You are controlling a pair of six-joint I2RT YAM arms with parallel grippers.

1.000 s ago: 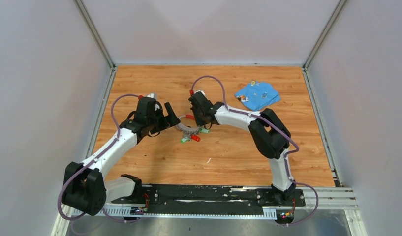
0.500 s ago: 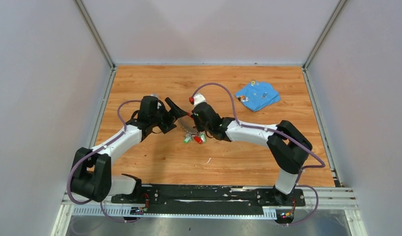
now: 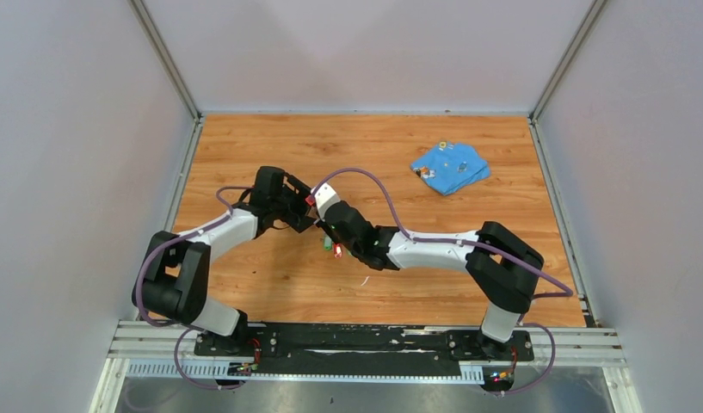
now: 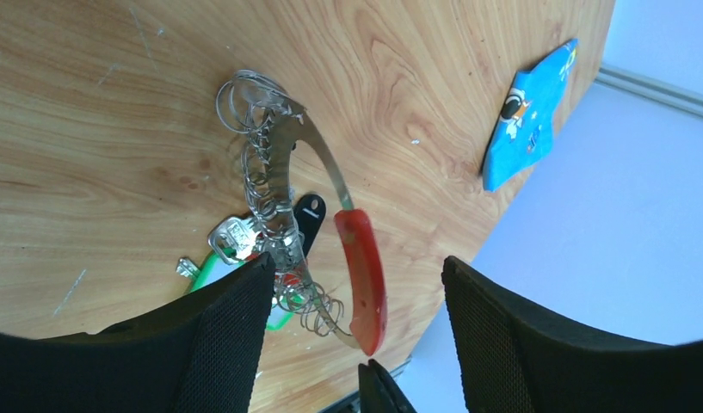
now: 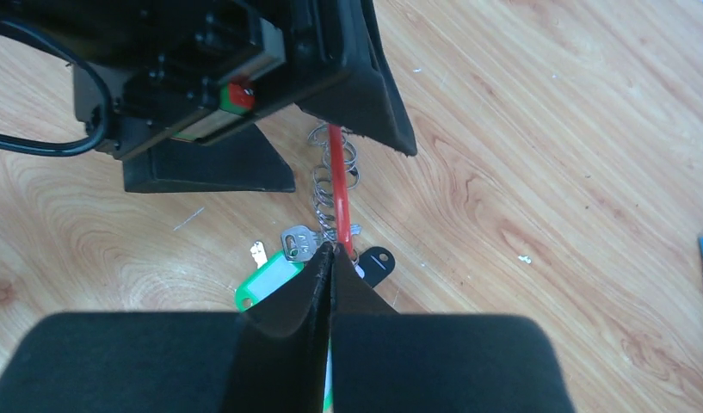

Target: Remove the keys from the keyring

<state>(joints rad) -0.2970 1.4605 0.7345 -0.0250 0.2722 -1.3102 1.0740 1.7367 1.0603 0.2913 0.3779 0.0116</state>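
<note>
Right gripper (image 5: 330,251) tight on keyring (image 5: 337,185).

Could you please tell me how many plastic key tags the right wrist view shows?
2: a green tag left of the right gripper, shut on the keyring, and a black tag right of it. More may be hidden behind the gripper.

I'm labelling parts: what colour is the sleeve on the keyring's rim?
Red; the sleeve on the keyring shows best in the left wrist view.

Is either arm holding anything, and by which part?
The right gripper is shut on the keyring, pinching the end of its red sleeve. The left gripper, open around it, grips nothing.
</note>
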